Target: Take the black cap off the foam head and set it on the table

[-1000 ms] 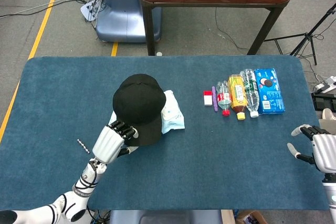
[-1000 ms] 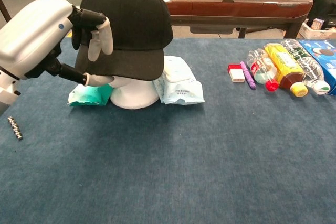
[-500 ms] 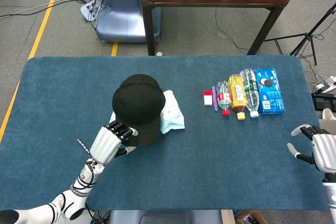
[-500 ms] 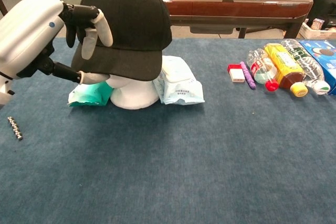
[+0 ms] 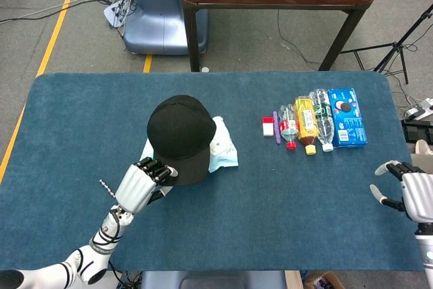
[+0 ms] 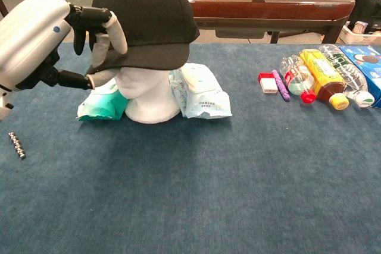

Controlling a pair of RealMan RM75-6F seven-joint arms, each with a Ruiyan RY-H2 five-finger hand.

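Note:
The black cap [image 6: 149, 19] sits high on the white foam head [image 6: 149, 96], its brim lifted so the face shows; from above the cap [image 5: 181, 139] hides the head. My left hand [image 6: 41, 40] grips the cap's brim edge, fingers over the top and thumb underneath; in the head view the left hand [image 5: 142, 184] is at the cap's near-left rim. My right hand [image 5: 406, 191] hovers at the table's right edge, fingers apart, holding nothing.
A white wipes pack [image 6: 199, 90] and a teal pack [image 6: 101, 105] flank the foam head. Bottles [image 5: 306, 123], a blue biscuit box [image 5: 347, 116], a small red-white box [image 5: 268, 126] and a purple stick lie at right. A small metal chain [image 6: 16, 145] lies left.
My left hand has raised the cap's brim side, and the cap has tilted up on the foam head, uncovering its face. The right hand has not moved.

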